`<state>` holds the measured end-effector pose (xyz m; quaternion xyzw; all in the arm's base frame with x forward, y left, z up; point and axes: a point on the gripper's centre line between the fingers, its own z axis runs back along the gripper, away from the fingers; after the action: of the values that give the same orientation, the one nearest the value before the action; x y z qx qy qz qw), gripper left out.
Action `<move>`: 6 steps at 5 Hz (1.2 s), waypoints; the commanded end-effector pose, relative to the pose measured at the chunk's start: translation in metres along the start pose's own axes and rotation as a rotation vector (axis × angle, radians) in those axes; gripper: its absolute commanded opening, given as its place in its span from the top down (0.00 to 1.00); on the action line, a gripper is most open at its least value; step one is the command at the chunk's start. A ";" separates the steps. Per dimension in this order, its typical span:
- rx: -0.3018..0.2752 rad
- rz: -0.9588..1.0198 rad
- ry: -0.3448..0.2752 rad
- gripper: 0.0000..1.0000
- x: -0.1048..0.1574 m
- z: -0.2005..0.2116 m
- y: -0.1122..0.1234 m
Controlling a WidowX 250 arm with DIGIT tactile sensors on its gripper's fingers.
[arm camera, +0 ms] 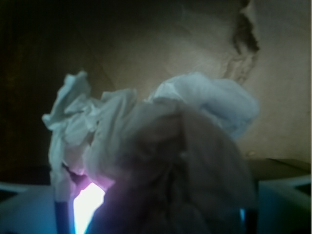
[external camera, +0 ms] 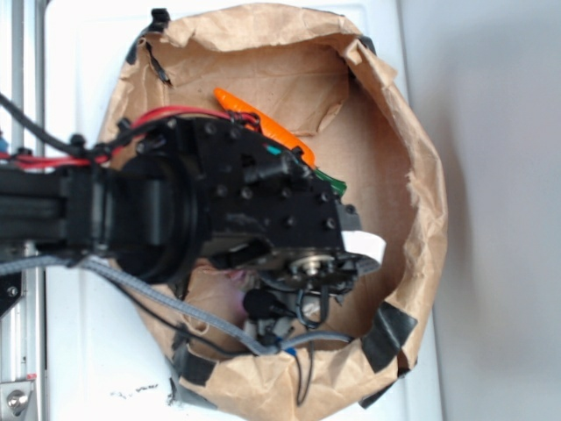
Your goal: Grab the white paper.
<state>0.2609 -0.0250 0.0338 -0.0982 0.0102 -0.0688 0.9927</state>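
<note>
White paper [arm camera: 161, 146] fills wrist view, bunched between my fingers; claw seemingly clenched on it inside brown bag [external camera: 412, 167], lift-ready.

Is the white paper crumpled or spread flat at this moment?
Crumpled. In the wrist view the white paper is a bunched mass of folds and creases, close to the camera.

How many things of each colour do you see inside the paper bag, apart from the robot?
Orange: 1, an orange thing, partly under the arm
Green: 1, a green thing, mostly hidden
White: 1, the white paper, seen close in the wrist view
Total: 3; more may lie hidden under the arm.
</note>
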 end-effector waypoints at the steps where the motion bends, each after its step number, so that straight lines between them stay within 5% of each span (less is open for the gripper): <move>1: 0.027 0.143 -0.327 1.00 0.003 0.121 0.020; 3: 0.086 0.262 -0.356 1.00 -0.020 0.178 0.009; 6: 0.144 0.284 -0.359 1.00 -0.007 0.215 -0.008</move>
<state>0.2553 0.0161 0.2259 -0.0380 -0.1241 0.0883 0.9876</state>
